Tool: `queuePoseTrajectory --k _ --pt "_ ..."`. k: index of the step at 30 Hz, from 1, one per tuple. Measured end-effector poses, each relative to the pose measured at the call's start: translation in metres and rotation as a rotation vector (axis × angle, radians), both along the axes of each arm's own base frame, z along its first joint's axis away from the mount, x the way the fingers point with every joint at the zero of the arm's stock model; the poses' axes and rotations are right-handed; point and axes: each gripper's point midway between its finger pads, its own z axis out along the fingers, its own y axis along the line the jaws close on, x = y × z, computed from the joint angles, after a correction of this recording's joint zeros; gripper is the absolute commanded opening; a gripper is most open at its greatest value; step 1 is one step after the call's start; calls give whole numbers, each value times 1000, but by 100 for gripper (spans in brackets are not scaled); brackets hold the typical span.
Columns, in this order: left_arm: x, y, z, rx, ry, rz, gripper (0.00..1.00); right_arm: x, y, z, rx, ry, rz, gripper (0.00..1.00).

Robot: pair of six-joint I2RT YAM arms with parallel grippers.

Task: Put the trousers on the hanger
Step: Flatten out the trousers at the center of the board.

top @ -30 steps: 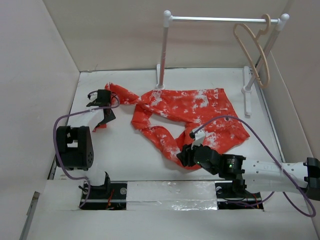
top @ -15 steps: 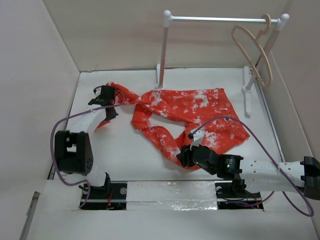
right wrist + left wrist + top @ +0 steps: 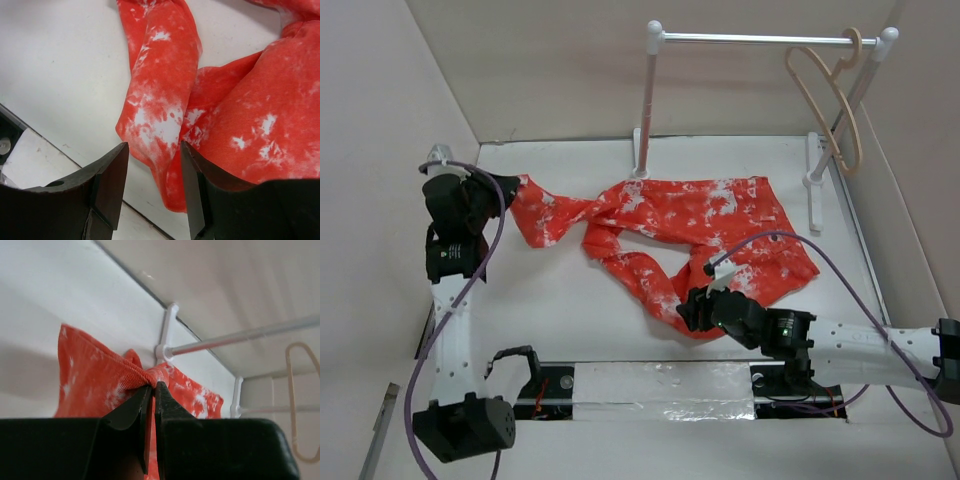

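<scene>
From the top view there was one pair of trousers [image 3: 690, 225], one hanger [image 3: 825, 100], one white rack [image 3: 760, 40] and two claws. The trousers were bright orange-red with white speckled blotches, spread rumpled across the middle of the worktop [image 3: 550, 300], one leg stretched toward the far left and the other folded back toward the near edge. The hanger, thin and pale beige, hung by its hook at the right end of the rack's rail, well apart from the cloth. The left claw [image 3: 510, 190] sat at the tip of the far-left leg; the right claw [image 3: 692, 310] sat at the near fold of the other leg.

In the left wrist view, the left claw [image 3: 152, 387] was pinched tight on a bunched ridge of the trousers [image 3: 95, 385], the cloth fanning out to the left of the fingers (the rack and hanger showed behind).

In the right wrist view, the right claw [image 3: 152, 147] stood half apart over the folded leg of the trousers [image 3: 240, 125], gripping nothing, with the fold's edge lying between the two fingers.
</scene>
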Motion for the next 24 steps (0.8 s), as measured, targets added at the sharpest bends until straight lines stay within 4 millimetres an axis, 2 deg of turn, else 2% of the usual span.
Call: queuePoseTrajectory --k 3,7,9,11,12,14,17,19,20,21,22,23,24 --pt "12 29 -52 -157 60 116 2 3 -5 -1 -17 2 -16 49" --pt "21 82 -139 -364 207 324 9 7 -8 1 -26 2 -33 49" --pt "23 103 -163 -423 248 397 14 7 -8 1 -27 2 -33 49" --pt "31 120 -171 -439 255 430 21 7 -9 1 -29 -1 -32 49" --pt "37 125 -172 -437 258 431 36 8 -9 1 -32 -2 -34 49" --pt "50 132 -168 -415 247 415 47 9 -9 -1 -41 -5 -34 49" --pt "66 142 -158 -355 230 388 50 11 -6 -7 -70 0 -33 49" --pt "71 144 -155 -285 229 377 49 14 -5 -10 -88 1 -35 49" --pt "71 144 -154 -245 239 376 48 15 -4 -12 -100 2 -33 41" --pt "71 142 -153 -200 247 379 36 15 -4 -14 -111 1 -31 35" --pt "72 138 -151 -152 253 381 31 16 -4 -16 -120 0 -29 28" --pt "72 130 -150 -99 262 376 25 17 -4 -18 -128 2 -29 15" --pt "72 118 -148 -40 270 361 19 17 -4 -18 -132 1 -29 10"
